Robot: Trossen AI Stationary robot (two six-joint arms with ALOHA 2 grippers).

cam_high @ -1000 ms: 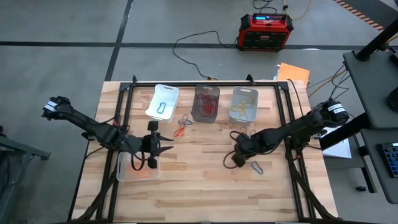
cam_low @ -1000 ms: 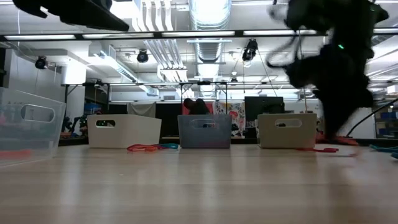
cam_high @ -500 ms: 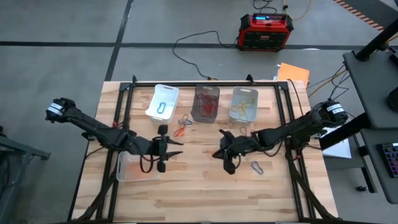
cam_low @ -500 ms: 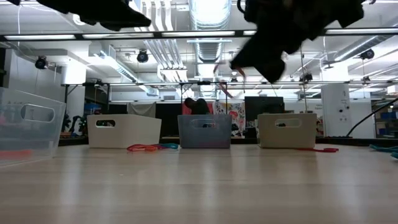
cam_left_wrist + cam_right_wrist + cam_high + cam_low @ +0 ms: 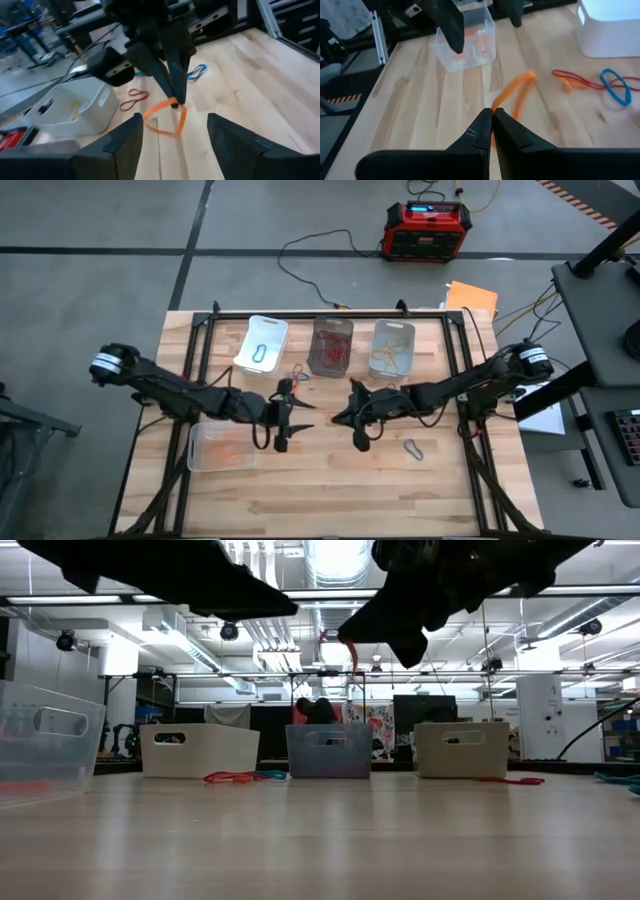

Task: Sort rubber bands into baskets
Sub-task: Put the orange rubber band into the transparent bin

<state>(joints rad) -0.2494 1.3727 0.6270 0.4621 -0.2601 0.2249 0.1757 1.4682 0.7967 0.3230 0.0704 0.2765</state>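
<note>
My right gripper is above the table's middle, shut on an orange rubber band, which also shows in the left wrist view. My left gripper is open, close to the left of the right gripper and facing it; its fingers are still short of the band and touch nothing. The white basket, the dark basket and a clear basket stand in a row at the far side. Another clear basket holding orange bands stands near left. My right gripper pinches the orange band at one end of its loop between its two shut fingertips. The fingers slant down toward the table's left. The band hangs slack past the fingertips, lifted clear of the table.
Red and blue bands lie loose in front of the white and dark baskets. A greyish band lies near the right arm, and a red band by the far clear basket. A red-and-black box stands on the floor beyond the table.
My right gripper has risen from the table and gone toward the table's left with the orange band, now lifted clear. My left gripper has gone from over the near clear basket toward the table's right, up to the right gripper.
</note>
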